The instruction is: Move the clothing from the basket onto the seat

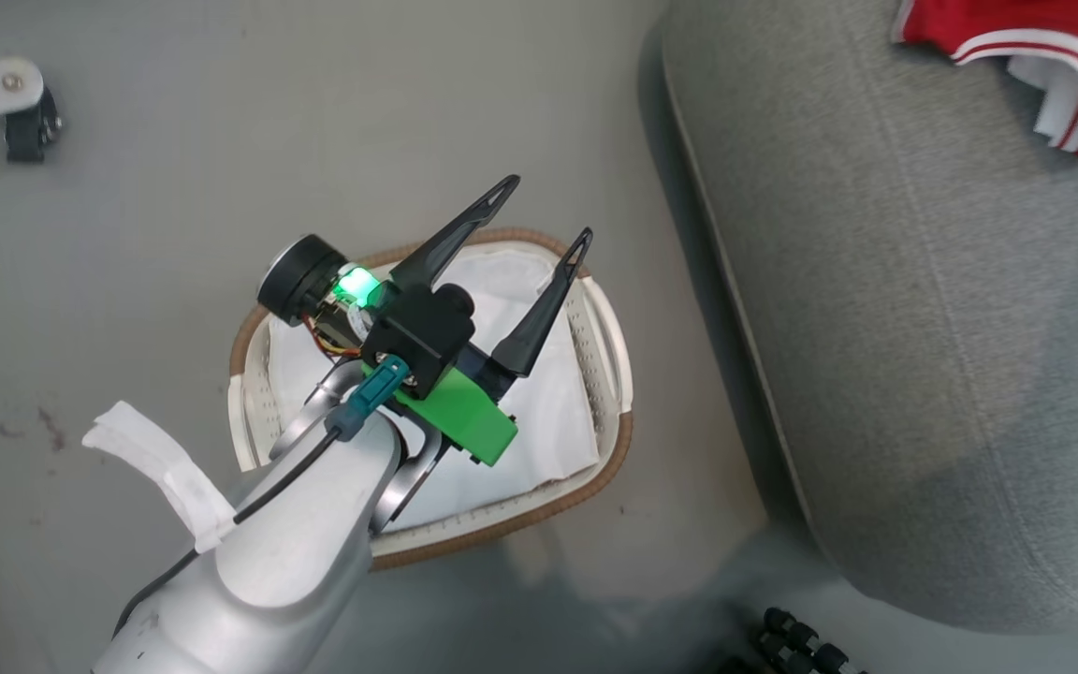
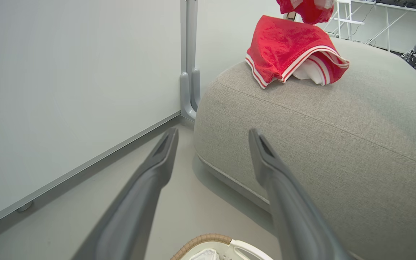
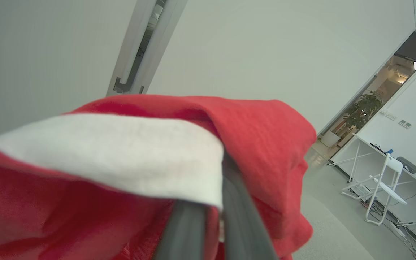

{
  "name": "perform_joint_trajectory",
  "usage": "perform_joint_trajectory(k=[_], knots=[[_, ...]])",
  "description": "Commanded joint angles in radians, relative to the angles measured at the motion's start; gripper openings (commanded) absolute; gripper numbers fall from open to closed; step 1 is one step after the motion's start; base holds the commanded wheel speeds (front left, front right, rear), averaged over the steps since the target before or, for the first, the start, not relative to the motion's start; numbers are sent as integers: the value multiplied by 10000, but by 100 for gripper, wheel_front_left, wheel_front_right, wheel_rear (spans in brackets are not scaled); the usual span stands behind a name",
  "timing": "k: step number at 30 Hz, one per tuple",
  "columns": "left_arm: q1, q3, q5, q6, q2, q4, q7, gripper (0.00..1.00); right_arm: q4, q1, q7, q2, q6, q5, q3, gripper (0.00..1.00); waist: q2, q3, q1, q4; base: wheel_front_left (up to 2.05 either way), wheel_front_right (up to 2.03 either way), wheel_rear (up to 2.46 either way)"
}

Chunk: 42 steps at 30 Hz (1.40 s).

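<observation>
The left gripper [image 1: 548,206] hangs above the basket [image 1: 586,491] with its two long dark fingers spread as wide as they go, holding nothing and touching nothing. In the head view they point toward one o'clock over the white sheet [image 1: 558,412] that lies inside the basket. The basket stands on the grey floor [image 1: 174,234], with the seat [image 1: 923,328] just beside it at three o'clock. In the left wrist view the same open fingers frame the seat's rounded edge, and the basket's brown rim peeks in at six o'clock. One piece of the clothing, a folded red garment [image 2: 287,47] with white stripes along its hem, lies on top of the seat at one o'clock in that view. In the head view it sits in the corner at two o'clock, well apart from the basket. The right gripper [image 3: 213,220] has its fingers pressed close together, pinching a second red garment [image 3: 265,144] with a broad white band. That fabric drapes over the fingertips and hides them, hanging down on both sides of the fingers. In the left wrist view a red bunch [image 2: 305,9] of the same cloth hangs at one o'clock, just above the folded red garment; whether the two touch I cannot tell.
</observation>
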Motion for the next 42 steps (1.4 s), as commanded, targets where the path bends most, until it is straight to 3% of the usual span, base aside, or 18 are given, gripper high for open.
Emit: perform_joint_trajectory(k=[1, 15, 16, 17, 18, 19, 31, 42], knots=[[-242, -32, 127, -25, -12, -44, -3, 100, 195, -2, -41, -31, -14, -88, -57, 0, -1, 1263, -2, 780, 0, 0, 0], [-273, -60, 121, -25, -66, -5, -4, 100, 2121, 749, -640, 748, -15, -283, -215, 2, -1, 1624, -2, 548, 0, 0, 0], [-238, -54, 101, -26, -72, -3, -3, 100, 2111, 774, -636, 829, -15, -289, -155, 29, -1, 1575, -2, 516, 0, 0, 0], [-185, -39, 81, -26, -76, 4, -3, 100, 2039, 830, -648, 931, -15, -268, -31, 49, -1, 1508, -2, 471, 0, 0, 0], [-134, -19, 66, -26, -71, 13, -3, 100, 1887, 891, -653, 972, -15, -248, 66, 88, -1, 1452, -2, 428, 0, 0, 0], [-66, -2, 49, -26, -70, 25, -3, 100, 1689, 1011, -658, 969, -15, -249, 161, 100, -1, 1371, -2, 368, 0, 0, 0], [727, 638, -60, -26, -397, 113, -3, 100, 343, 2898, -665, 1045, -15, 120, 932, 100, -1, -315, -2, 74, 0, 0, 0], [1825, 1812, -377, -26, -929, 226, -3, 100, 75, 3120, -667, 856, -15, 310, 1692, 100, -1, -2448, -2, 781, 0, 0, 0]])
